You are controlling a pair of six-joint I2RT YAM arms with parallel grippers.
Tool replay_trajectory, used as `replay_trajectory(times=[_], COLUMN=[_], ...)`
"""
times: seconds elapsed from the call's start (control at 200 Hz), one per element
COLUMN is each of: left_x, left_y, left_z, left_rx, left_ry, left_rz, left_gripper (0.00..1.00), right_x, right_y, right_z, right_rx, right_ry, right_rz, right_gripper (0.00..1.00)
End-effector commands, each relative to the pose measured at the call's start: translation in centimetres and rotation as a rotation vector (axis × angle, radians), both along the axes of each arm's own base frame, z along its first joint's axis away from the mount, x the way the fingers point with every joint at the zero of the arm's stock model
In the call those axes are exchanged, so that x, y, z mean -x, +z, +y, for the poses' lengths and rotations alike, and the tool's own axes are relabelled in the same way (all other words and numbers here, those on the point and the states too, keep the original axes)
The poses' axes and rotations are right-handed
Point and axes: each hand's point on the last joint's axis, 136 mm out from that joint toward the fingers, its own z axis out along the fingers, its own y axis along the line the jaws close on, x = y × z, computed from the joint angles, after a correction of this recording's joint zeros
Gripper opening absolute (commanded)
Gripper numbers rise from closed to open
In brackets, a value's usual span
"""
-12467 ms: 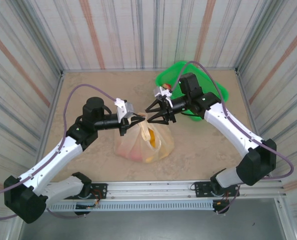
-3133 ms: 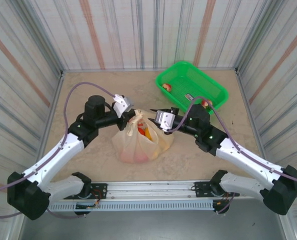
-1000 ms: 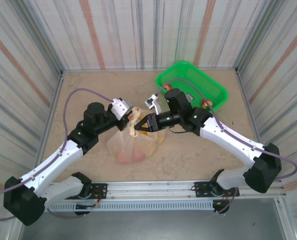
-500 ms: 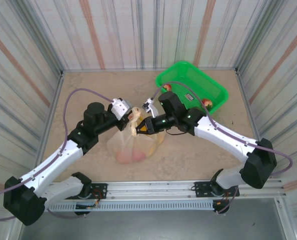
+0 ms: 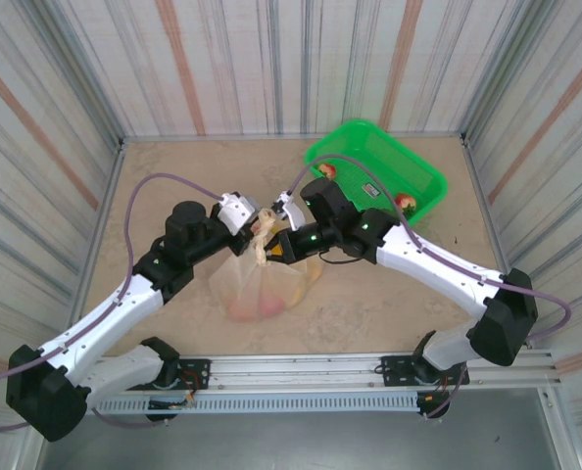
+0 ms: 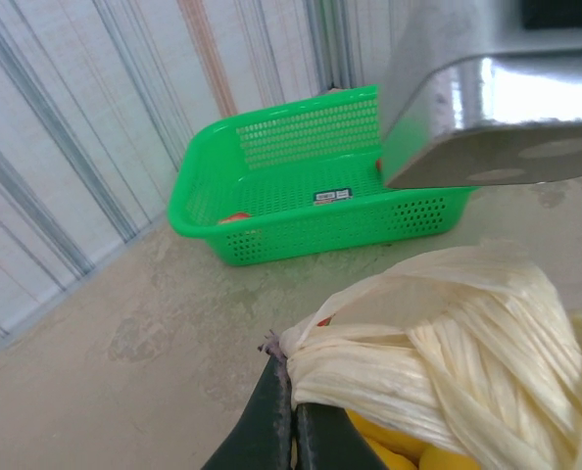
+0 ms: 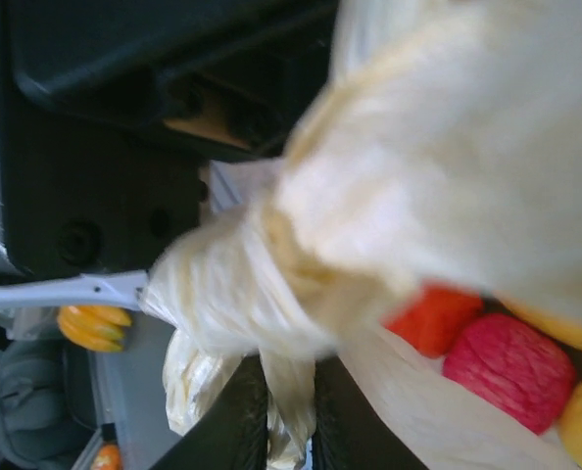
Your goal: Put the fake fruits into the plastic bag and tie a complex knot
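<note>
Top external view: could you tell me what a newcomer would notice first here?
The cream plastic bag at the centre of the table, its twisted handles pinched from opposite sides by the left gripper and right gripper. Red and yellow fake fruits show through it. A bright green basket sits at the far right.

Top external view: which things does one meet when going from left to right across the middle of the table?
left black two-finger gripper → twisted handles of the thin cream plastic bag → right black two-finger gripper → green perforated plastic basket
</note>
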Motion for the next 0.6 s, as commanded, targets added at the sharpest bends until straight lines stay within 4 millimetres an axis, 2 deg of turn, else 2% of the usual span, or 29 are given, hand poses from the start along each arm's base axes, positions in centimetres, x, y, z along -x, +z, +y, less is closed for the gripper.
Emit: replay_trajectory(times=[0.0, 0.14, 0.266, 0.431, 0.596], left_x=[-0.4, -0.8, -1.1, -1.7, -1.9], left_y=[1.8, 1.9, 1.9, 2.0, 2.5], left_z=[0.9, 1.3, 1.7, 2.9, 3.9], left_rx=[-0.001, -0.011, -0.022, -0.039, -0.059], left_ry=[0.057, 0.091, 0.118, 0.189, 0.246], left_rz=[-0.081, -0.088, -0.092, -0.113, -0.157], left_gripper=[0.0, 0.0, 0.0, 0.0, 0.0], right_x=[0.0, 0.2, 0.4, 0.1, 0.4], right_y=[-0.9, -0.8, -0.6, -0.9, -0.9], right_z=[-1.5, -4.3, -5.8, -7.7, -8.7], right_rx=[0.125, 0.282, 0.365, 0.488, 0.605], right_ry=[-0.006, -0.012, -0.012, -0.033, -0.027], right_rz=[-0.027, -0.068, -0.087, -0.125, -0.181], right_gripper=[0.12, 0.05, 0.0, 0.0, 0.0])
